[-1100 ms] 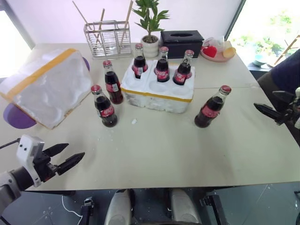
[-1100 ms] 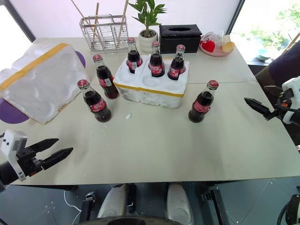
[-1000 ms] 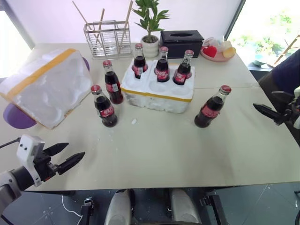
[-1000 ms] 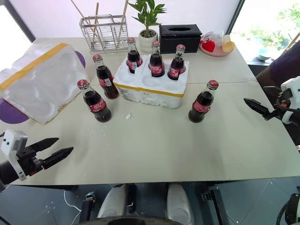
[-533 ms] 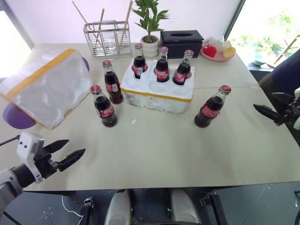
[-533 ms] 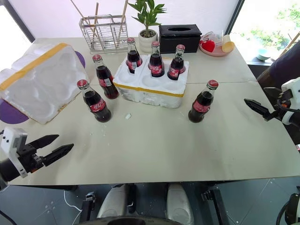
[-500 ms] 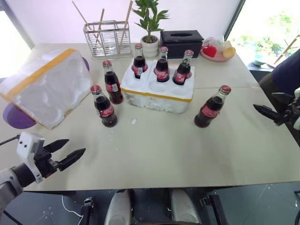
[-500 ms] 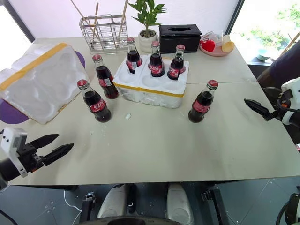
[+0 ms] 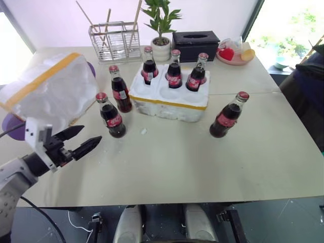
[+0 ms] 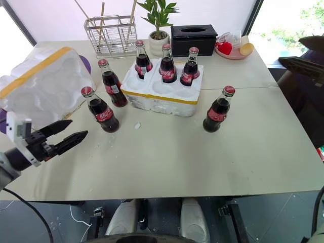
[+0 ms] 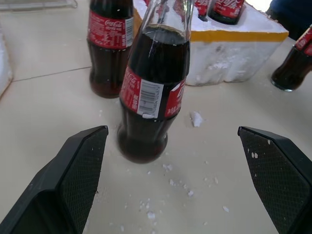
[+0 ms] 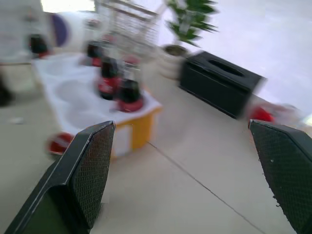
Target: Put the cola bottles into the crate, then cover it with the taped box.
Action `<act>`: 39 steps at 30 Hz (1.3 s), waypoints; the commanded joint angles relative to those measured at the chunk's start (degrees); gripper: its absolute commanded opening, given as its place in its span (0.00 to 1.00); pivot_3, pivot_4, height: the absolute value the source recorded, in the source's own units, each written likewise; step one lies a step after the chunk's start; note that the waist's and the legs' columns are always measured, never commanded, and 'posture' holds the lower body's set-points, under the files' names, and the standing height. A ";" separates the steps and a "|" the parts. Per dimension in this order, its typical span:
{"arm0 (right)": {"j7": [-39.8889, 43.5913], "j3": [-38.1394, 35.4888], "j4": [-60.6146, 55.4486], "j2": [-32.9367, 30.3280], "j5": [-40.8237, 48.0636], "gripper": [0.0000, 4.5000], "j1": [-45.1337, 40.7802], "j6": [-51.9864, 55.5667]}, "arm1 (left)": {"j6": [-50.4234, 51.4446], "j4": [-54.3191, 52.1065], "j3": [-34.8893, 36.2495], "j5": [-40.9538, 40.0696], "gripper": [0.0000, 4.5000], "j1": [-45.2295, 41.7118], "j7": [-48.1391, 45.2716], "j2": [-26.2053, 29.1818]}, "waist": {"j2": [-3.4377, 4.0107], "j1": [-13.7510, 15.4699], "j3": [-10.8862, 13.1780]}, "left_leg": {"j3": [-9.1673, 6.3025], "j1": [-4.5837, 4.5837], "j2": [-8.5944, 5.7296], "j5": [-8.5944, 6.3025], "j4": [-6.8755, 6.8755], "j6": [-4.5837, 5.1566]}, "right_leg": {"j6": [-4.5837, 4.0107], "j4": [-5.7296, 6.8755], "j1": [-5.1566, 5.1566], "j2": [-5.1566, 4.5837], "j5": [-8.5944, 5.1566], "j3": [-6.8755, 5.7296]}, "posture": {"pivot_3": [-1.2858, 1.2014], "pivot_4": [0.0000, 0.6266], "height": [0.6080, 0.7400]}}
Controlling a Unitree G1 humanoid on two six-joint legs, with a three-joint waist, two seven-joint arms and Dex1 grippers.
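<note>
Head-camera and wrist views of a pale desk (image 9: pixel 167 167) holding the task items. The crate (image 9: pixel 169 98), a low white styrofoam tray with a yellow tape band along its side, sits near the middle of the desk, toward the far edge. Three cola bottles stand upright in its far row of holes: one at the left (image 9: pixel 149 66), one in the middle (image 9: pixel 174 70) and one at the right (image 9: pixel 196 74); the near row of holes is unfilled.

Three more cola bottles stand on the desk outside the crate. Two are just left of the crate: a farther one (image 9: pixel 120 90) and a nearer one (image 9: pixel 112 116). The third (image 9: pixel 228 116) stands right of the crate, toward the right edge.

The taped box (image 9: pixel 48 91), large, white and crossed by a yellow tape band, lies tilted at the left edge of the desk, over a purple round object (image 9: pixel 11 125).

The left gripper (image 9: pixel 86 140) hovers over the near left part of the desk, its fingers (image 9: pixel 87 146) spread apart and grasping nothing, pointing at the nearer left bottle, which the left wrist view shows between them but apart from both. White styrofoam crumbs (image 11: pixel 196 118) lie on the desk around that bottle.

The right gripper (image 12: pixel 195 190) appears in its wrist view with fingers (image 12: pixel 85 180) released and wide apart, nothing between them, facing the crate.

Along the far edge stand a wire rack with sticks (image 9: pixel 111 40), a potted plant (image 9: pixel 162 30), a black tissue box (image 9: pixel 196 44) and a pink plate of items (image 9: pixel 234 54).
</note>
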 commanded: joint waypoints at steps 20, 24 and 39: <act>-9.43 -3.33 -29.53 4.73 24.03 1.00 -4.14 23.57 | -12.23 19.55 -20.74 15.81 0.80 -21.88 -5.70 -3.12 | -0.05 0.25 0.01 | 0.05 -0.06 -0.02 0.00 0.10 0.00 | 0.03 0.04 -0.01 -0.07 0.02 0.00 | 0.52 0.24 1.00; -11.95 -4.22 -30.27 5.35 25.17 1.00 -2.67 23.90 | -10.53 18.45 -19.74 14.28 0.59 -22.90 -6.25 -3.35 | -0.06 0.43 0.01 | 0.05 -0.08 -0.03 0.00 0.12 0.00 | 0.03 0.04 0.00 -0.08 0.02 0.00 | 0.52 0.24 1.00; -19.03 -7.67 -32.50 7.15 25.91 1.00 3.97 22.49 | 1.28 21.80 -21.88 1.80 0.59 -51.71 -2.31 -15.10 | -0.25 1.51 0.12 | -0.09 -0.14 -0.05 0.01 0.52 0.02 | 0.26 0.20 0.15 0.00 0.15 -0.03 | 0.52 0.24 1.00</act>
